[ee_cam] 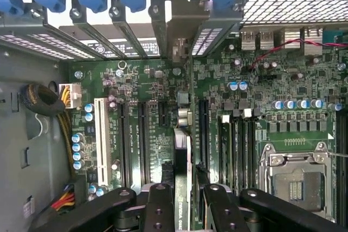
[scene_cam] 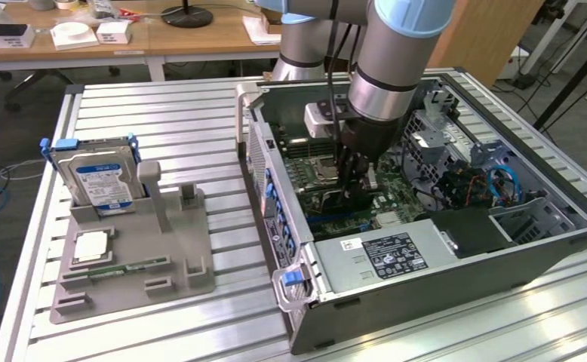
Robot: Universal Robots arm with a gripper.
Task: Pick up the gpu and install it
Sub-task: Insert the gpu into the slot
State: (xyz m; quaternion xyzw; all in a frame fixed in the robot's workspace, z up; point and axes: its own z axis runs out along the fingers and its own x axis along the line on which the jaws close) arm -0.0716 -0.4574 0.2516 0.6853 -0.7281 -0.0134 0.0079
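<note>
Bright, even room light (glare on the table slats (scene_cam: 152,105)), perhaps slightly soft edges.

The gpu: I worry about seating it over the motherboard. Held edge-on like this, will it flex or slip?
Probably stiff: the gpu shows as a straight thin board clamped in the gripper. Likely light, being so thin. Possibly fragile: it is a circuit card, so skewed pressure might crack it.

Lab – robot arm (scene_cam: 394,53), office desks (scene_cam: 122,38), cables
</note>
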